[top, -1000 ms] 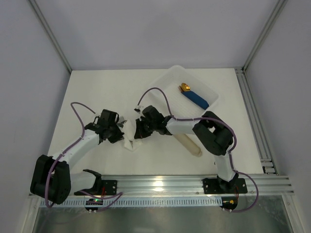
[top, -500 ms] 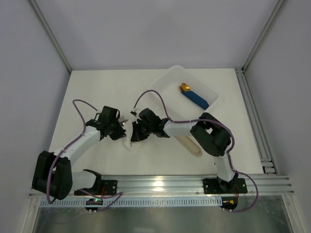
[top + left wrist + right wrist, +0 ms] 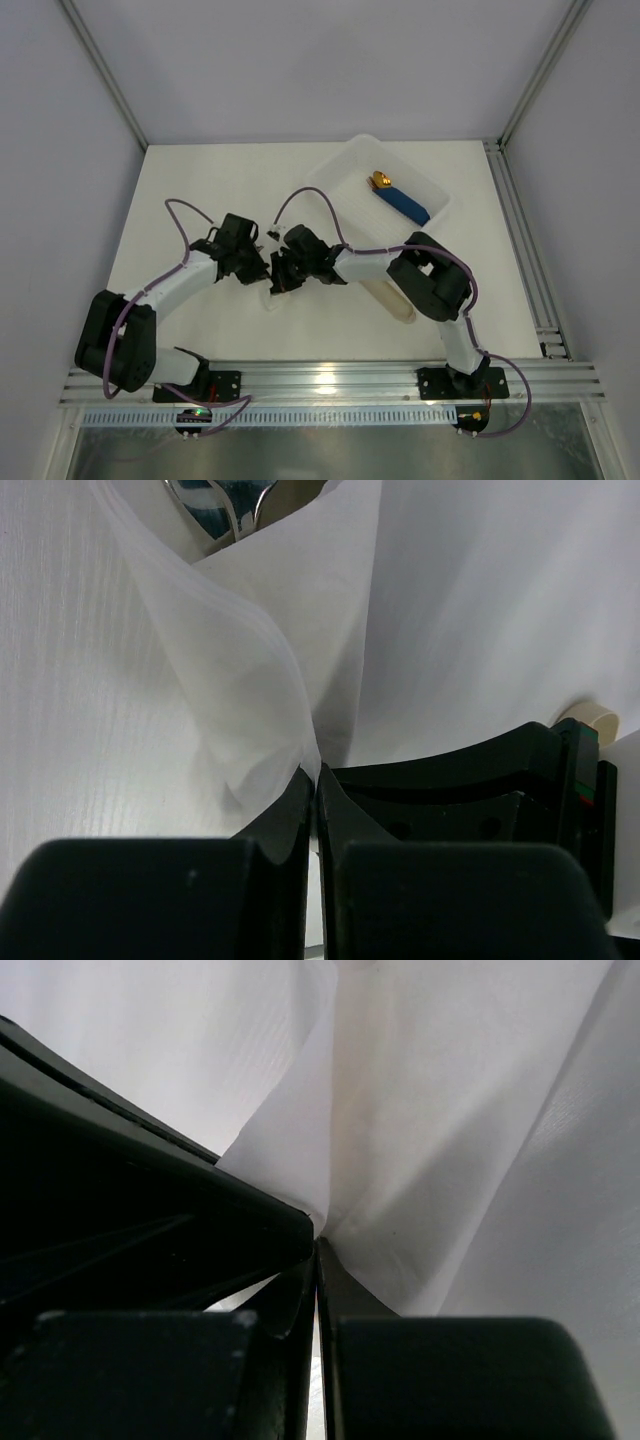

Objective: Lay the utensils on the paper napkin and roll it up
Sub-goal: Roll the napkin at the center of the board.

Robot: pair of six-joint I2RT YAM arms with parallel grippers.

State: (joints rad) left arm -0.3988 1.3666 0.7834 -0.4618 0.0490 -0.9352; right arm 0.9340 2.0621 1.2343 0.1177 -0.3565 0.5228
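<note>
Left claw [image 3: 315, 780] has swung in toward the right claw [image 3: 317, 1250] since a second ago, so they're now nearly touching. Both are clamped tight on the napkin [image 3: 230, 670], which bunches up between them, its long axis seemingly running near-to-far. Utensils [image 3: 225, 500] poke out of the fold straight ahead of the left claw.

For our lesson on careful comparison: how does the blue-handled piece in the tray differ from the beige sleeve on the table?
Colour: the blue-handled piece is blue with a gold tip; the beige sleeve is plain beige. Place: the blue-handled piece lies inside the white tray; the beige sleeve lies on the table outside it, partly under the right arm. Shared: both are oblong, lie flat and slant the same way.
</note>
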